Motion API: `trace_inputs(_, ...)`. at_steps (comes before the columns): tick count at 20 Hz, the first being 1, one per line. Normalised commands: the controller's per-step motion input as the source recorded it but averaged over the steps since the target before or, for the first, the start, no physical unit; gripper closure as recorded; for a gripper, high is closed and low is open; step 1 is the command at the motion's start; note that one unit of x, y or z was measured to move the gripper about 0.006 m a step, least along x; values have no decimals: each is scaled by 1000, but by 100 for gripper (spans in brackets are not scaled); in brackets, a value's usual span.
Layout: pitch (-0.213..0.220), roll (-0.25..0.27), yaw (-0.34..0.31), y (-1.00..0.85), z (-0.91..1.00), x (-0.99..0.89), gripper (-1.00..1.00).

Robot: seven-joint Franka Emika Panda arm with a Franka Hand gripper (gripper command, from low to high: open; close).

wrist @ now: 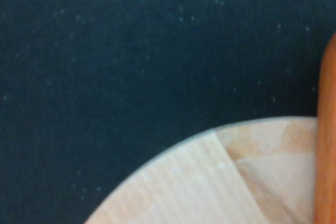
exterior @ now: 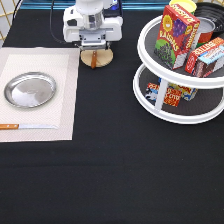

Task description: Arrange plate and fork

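Note:
The shiny silver plate (exterior: pixel 30 90) lies on a pale placemat (exterior: pixel 60 65) at the exterior view's left. My gripper (exterior: pixel 94 50) is at the top centre, low over a round tan wooden disc (exterior: pixel 102 60). The fork's brown wooden handle (exterior: pixel 93 60) shows just below the hand, lying across the disc; its tines are hidden under the hand. In the wrist view the disc (wrist: pixel 210 180) fills the lower part, with the brown handle (wrist: pixel 327 140) along one edge, over black cloth. Whether the hand grips the handle does not show.
A wooden-handled knife (exterior: pixel 25 126) lies on the placemat below the plate. A white two-tier turntable rack (exterior: pixel 150 85) stands at the right with food boxes (exterior: pixel 176 32) and a can (exterior: pixel 205 27). Black cloth (exterior: pixel 110 170) covers the table.

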Motion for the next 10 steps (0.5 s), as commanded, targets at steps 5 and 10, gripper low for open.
trace_inputs(5,-32,-6,0,0,-170,173,-100)
trace_inputs(10,-11,-4,-1,13,-150,47,-100)
